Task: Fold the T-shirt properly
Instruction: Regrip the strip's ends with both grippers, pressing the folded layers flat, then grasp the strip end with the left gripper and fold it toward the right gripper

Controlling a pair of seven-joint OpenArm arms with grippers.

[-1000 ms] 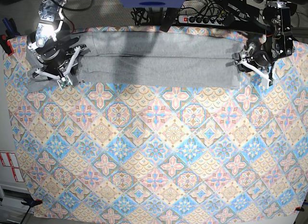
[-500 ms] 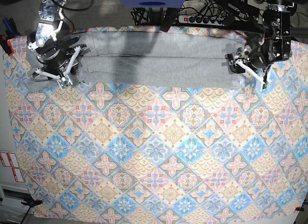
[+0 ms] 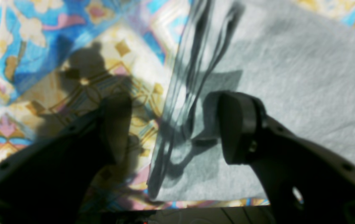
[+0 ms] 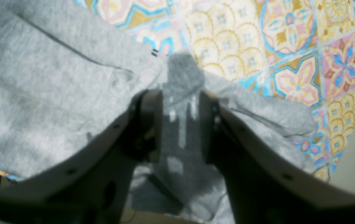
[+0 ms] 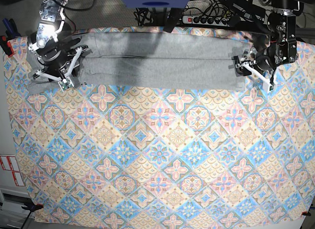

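Note:
The grey T-shirt point(image 5: 157, 61) lies folded into a long strip along the far side of the table, plain side up. My right gripper point(image 5: 73, 71), at the strip's left end in the base view, is part open above the T-shirt point(image 4: 180, 93), with nothing between its dark fingers point(image 4: 148, 124). My left gripper point(image 5: 244, 66) hovers at the strip's other end and is open. In the left wrist view its fingers point(image 3: 236, 127) stand wide apart over the T-shirt's layered edge point(image 3: 177, 102), with nothing pinched between them.
A tablecloth point(image 5: 157, 155) with a blue, pink and yellow tile pattern covers the table. A power strip point(image 5: 209, 19) and cables lie behind the far edge. A red clamp point(image 5: 5, 42) sits at the far left corner.
My left gripper has opened wide and shifted slightly leftward in the base view. The right gripper has kept its place.

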